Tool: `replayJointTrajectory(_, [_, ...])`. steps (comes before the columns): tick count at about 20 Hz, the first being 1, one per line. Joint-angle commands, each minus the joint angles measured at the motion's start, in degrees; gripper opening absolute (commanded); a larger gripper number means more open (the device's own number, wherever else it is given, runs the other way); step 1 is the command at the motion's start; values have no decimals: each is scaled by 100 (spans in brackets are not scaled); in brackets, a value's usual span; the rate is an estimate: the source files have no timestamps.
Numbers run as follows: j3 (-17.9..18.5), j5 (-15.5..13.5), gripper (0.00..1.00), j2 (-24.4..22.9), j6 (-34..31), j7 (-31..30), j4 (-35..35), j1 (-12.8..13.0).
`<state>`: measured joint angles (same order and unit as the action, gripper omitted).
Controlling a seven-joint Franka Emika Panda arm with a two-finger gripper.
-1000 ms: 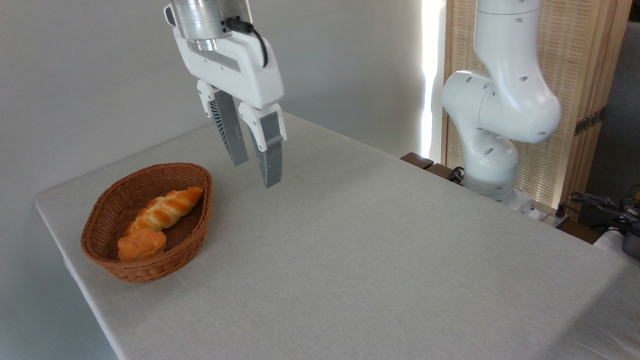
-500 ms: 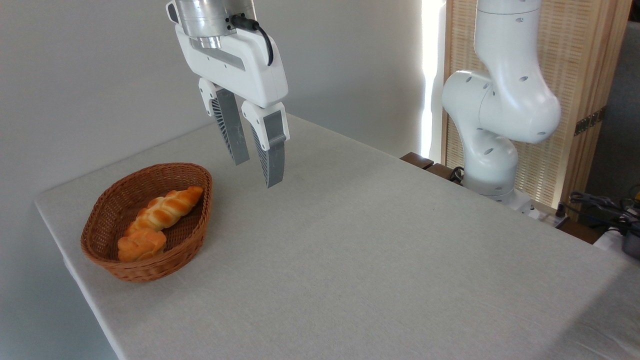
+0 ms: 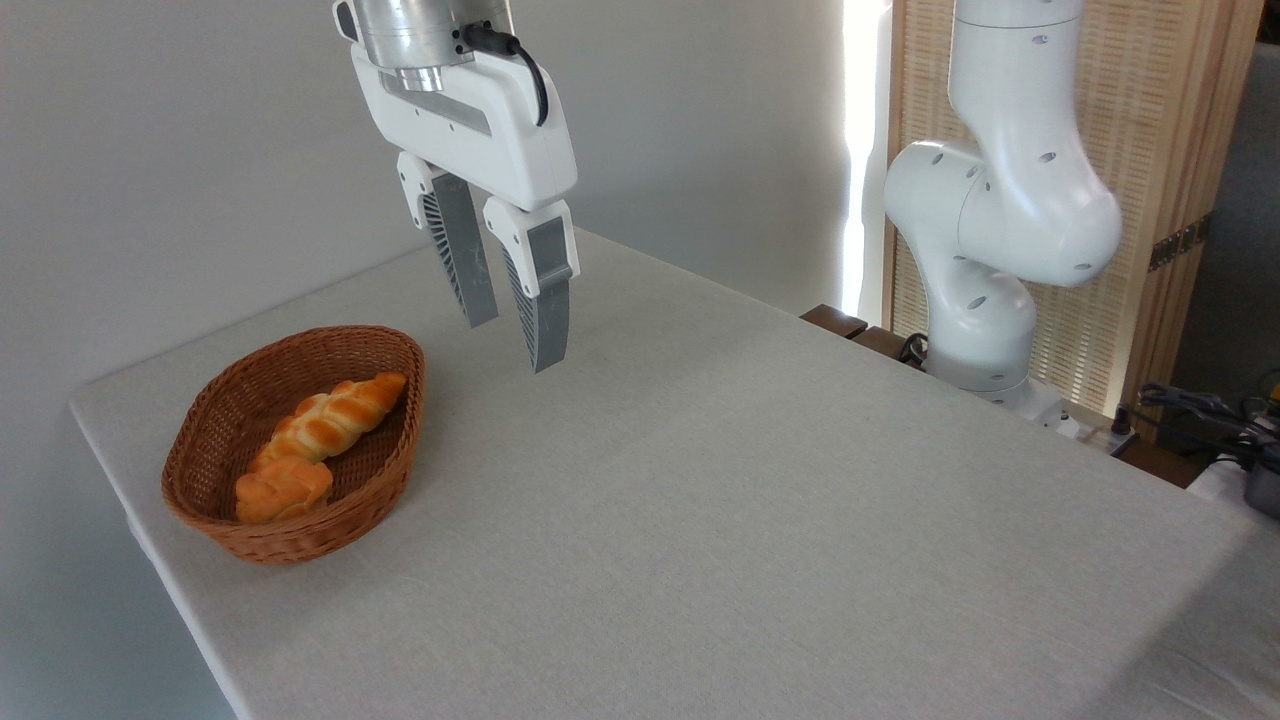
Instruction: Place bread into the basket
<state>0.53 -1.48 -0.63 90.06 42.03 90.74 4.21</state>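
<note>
The long braided golden bread [image 3: 330, 422] lies inside the brown wicker basket [image 3: 215, 420] at the table's left end, one tip resting against the right wall. A small knot-shaped orange bun [image 3: 283, 488] sits in the basket just in front of it. My gripper [image 3: 512, 345] hangs in the air above the table, to the right of the basket and clear of it. Its two grey fingers [image 3: 545, 300] stand apart with nothing between them.
The white arm base [image 3: 985, 290] stands at the table's far right edge, before a wooden slatted screen [image 3: 1150, 180]. Cables and dark gear [image 3: 1215, 420] lie off the right side. The cloth-covered table [image 3: 750, 500] ends close behind the basket on the left.
The gripper has drifted slightly right and up, away from the basket. The bread and bun in the basket have not moved.
</note>
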Motion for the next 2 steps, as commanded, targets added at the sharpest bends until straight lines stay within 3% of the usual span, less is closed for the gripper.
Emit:
replayJointTrajectory(1, [61,-36,100,-42,82,33,-12,-16])
replayJointTrajectory(2, [61,-36,100,-42,82,33,-4,-16])
